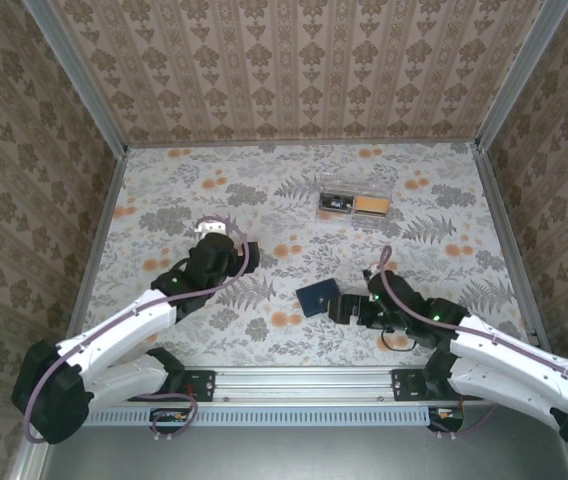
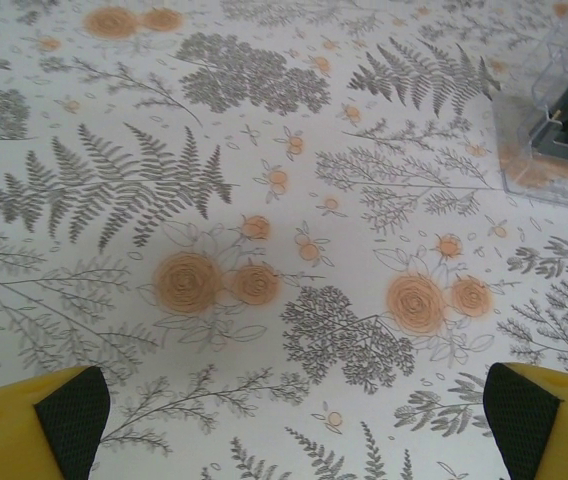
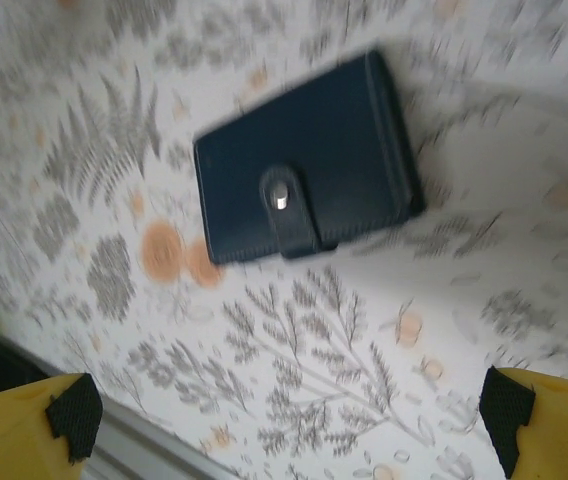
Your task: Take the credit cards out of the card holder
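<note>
Lying closed, the card holder [image 3: 304, 200] sits before the right gripper [image 3: 289, 412]; it and the left gripper [image 2: 294, 412] are spread wide, empty.

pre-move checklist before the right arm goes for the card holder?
1. right gripper open, empty: ok
2. left gripper open, empty, over bare table: ok
3. card holder lying flat ahead of the right gripper, not touched: ok
4. card holder opened: not ok, its snap tab is fastened
5. cards inside: cannot tell, card holder is shut
6. clear box apart from the card holder: ok
</note>
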